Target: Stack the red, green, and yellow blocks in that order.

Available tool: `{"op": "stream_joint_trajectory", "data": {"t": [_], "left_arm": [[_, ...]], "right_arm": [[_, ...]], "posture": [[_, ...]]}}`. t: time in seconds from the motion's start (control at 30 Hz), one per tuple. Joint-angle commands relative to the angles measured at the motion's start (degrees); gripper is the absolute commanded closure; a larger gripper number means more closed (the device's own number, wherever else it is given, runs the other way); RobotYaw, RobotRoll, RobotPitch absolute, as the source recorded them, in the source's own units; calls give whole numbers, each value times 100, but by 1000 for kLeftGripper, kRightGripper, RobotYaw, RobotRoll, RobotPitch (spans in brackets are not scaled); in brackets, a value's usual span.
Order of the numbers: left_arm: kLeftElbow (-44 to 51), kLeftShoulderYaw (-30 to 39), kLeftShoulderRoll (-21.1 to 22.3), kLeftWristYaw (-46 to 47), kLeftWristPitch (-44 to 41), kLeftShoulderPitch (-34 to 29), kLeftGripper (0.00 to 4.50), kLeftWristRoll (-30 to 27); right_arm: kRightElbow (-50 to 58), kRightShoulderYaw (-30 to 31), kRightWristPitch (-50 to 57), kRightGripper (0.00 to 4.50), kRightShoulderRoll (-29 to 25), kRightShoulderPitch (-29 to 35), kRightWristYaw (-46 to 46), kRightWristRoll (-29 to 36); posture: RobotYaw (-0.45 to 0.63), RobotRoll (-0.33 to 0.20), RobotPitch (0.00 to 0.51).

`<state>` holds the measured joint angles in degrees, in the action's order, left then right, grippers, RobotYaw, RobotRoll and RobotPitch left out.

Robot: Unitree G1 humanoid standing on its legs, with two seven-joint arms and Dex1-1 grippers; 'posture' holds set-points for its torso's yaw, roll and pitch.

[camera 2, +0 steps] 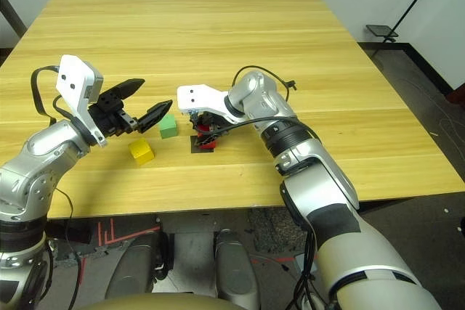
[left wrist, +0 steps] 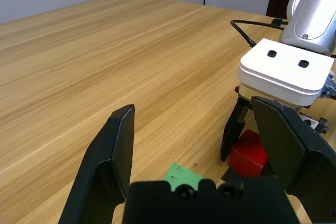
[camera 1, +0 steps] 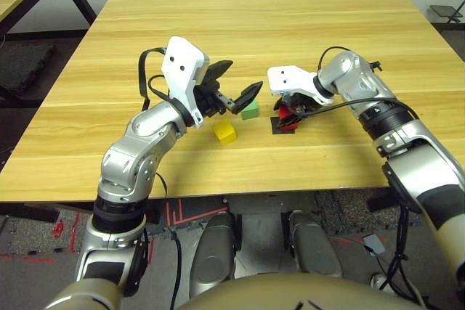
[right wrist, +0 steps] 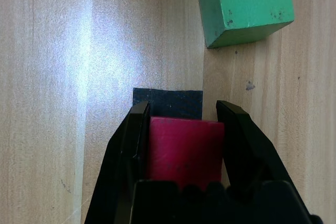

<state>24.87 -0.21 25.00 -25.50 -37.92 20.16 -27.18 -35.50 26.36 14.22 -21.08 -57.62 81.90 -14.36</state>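
Wooden table [camera 1: 290, 12] mostly bare; right jaws [right wrist: 181, 124] opening around red block [right wrist: 184, 148], left jaws [camera 1: 236, 85] wide, empty.

The red block [right wrist: 185, 150] sits between the right gripper's [right wrist: 184, 116] fingers, its near part hidden behind the gripper body in the right wrist view. From the head views, the right gripper covers most of the red block, so whether it touches the black patch [right wrist: 168, 103] cannot be told. The patch itself is largely covered by the red block; a strip shows beyond it. Beside the red block, the green block [left wrist: 182, 176] is partly hidden behind the left gripper [left wrist: 207, 135] body in the left wrist view, and its far corner is cut off in the right wrist view.
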Motion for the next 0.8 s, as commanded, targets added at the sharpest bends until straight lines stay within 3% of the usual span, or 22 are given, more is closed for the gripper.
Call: {"op": "stream_joint_trajectory", "data": {"t": [0.03,0.13,0.17,0.43,0.6,0.8], "left_arm": [[-44,-82,134,-78,-130,-27,0,98],[-157,-257,459,-324,-402,146,0,131],[-201,-313,579,-430,-495,220,0,131],[-1326,-1077,1537,-1773,-196,1201,0,694],[-2405,-1646,1563,-2659,248,1873,0,1158],[-3686,-2081,1157,-3286,805,2409,0,1656]], "right_arm": [[68,15,196,1413,23,194,79,157],[25,-325,74,222,-108,104,123,471],[5,-432,116,27,-188,26,124,558],[-513,-1382,-201,27,-1084,-512,604,1421],[-18,-1681,238,27,-1461,-282,647,1747],[1161,-1870,1070,27,-1633,398,282,2064]], "posture": [[494,-213,107],[481,-199,95],[475,-198,92],[393,-168,71],[307,-140,56],[229,-110,49]]}}
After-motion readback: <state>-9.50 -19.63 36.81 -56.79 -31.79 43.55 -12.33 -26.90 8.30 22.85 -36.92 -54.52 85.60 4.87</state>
